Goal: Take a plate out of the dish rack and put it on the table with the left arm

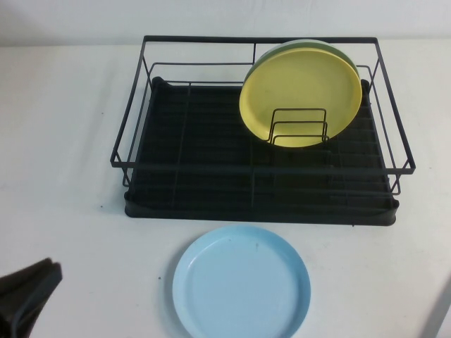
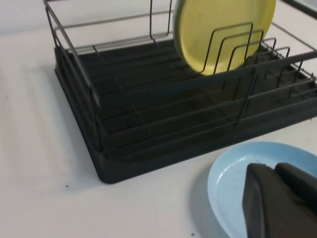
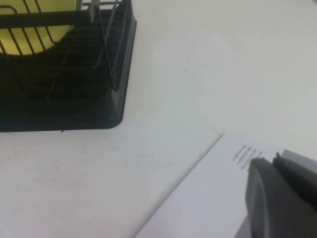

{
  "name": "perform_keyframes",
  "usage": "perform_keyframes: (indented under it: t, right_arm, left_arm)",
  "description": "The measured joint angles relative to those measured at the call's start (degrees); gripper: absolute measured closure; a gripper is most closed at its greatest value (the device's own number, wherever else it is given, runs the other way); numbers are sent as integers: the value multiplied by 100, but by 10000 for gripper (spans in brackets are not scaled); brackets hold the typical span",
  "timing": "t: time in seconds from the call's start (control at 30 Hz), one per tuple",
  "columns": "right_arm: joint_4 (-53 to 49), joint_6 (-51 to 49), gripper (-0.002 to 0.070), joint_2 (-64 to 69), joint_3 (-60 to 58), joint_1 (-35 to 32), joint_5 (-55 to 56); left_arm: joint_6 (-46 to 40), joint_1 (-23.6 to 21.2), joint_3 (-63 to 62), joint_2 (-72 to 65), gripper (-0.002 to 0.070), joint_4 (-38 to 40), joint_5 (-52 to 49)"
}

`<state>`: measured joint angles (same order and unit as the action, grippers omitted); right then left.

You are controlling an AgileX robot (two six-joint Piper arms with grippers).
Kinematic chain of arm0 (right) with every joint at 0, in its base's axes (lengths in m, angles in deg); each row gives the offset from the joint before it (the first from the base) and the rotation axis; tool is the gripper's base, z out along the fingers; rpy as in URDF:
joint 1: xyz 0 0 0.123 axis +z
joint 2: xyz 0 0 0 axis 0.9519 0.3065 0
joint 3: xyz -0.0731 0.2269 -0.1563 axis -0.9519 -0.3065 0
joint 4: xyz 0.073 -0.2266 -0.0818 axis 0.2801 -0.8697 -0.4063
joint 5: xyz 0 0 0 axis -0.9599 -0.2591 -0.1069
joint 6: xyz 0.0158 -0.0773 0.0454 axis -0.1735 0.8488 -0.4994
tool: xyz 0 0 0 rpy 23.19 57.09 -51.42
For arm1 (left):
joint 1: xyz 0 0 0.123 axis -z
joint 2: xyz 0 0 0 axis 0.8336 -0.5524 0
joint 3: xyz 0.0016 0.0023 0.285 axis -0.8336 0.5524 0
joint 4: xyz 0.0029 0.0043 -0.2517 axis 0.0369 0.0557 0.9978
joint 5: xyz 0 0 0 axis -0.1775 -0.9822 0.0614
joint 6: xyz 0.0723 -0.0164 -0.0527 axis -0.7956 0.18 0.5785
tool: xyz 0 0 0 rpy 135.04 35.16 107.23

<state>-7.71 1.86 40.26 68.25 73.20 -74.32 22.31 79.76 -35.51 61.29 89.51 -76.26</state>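
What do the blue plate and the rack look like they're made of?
Blue plate, flat on the table: likely plastic or melamine; even colour, soft sheen. Rack: thin black wire, probably coated metal, on a matte black tray, seemingly plastic. Left gripper, off to the plate's left, and right gripper, off to the rack's right, both look shut.

We look down on a white table under soft, even light.
Behind its far edge we see a pale, plain wall, slightly greyer than the tabletop. The table is matte white with a few small dark specks, and the shadows on it are faint and blurred. Near one corner we find a white sheet of paper with tiny print.
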Motion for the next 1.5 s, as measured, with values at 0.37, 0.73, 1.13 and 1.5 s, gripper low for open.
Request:
perform_keyframes:
  t: [0.37,0.73,1.13,1.5]
  right_arm:
    - [0,0,694,0,0,0,0]
    - [0,0,694,0,0,0,0]
    - [4,0,694,0,0,0,0]
    - [13,0,694,0,0,0,0]
  left_arm:
    - [306,0,615,2213,676,-460,-659]
    - [2440,0,705,2202,676,-1990,-621]
    - [3954,-679,2084,2192,676,-2432,347]
    - [3210,-1392,2084,2192,676,-2330,49]
